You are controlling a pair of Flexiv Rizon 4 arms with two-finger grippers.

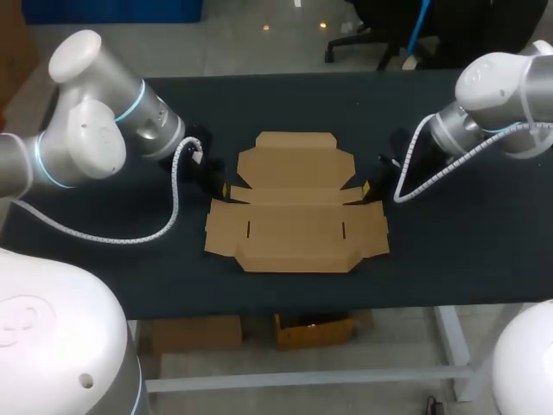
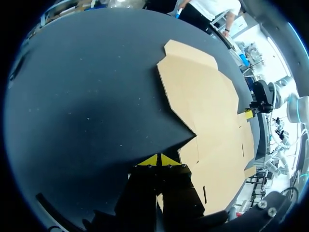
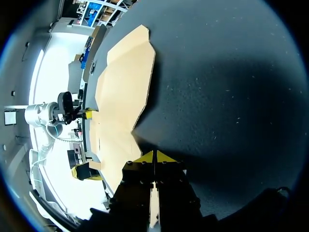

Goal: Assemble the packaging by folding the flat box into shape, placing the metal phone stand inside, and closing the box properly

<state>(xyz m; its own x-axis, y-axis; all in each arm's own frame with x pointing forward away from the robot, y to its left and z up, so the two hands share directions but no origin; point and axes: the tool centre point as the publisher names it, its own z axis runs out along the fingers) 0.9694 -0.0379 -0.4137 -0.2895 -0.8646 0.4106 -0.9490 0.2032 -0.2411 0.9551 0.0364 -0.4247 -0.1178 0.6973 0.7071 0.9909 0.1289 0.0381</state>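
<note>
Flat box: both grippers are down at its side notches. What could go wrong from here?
1. The flat box lies loose on the table; if the left gripper and right gripper push unevenly at its side notches, it may slide or twist rather than fold.
2. Both grippers are shut, tips right at the cardboard's edge; they could ride over a flap and crease it instead of lifting it.

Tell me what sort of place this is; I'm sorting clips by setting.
Probably a robotics lab bench: left arm and right arm flank a dark table holding a flat box.
</note>
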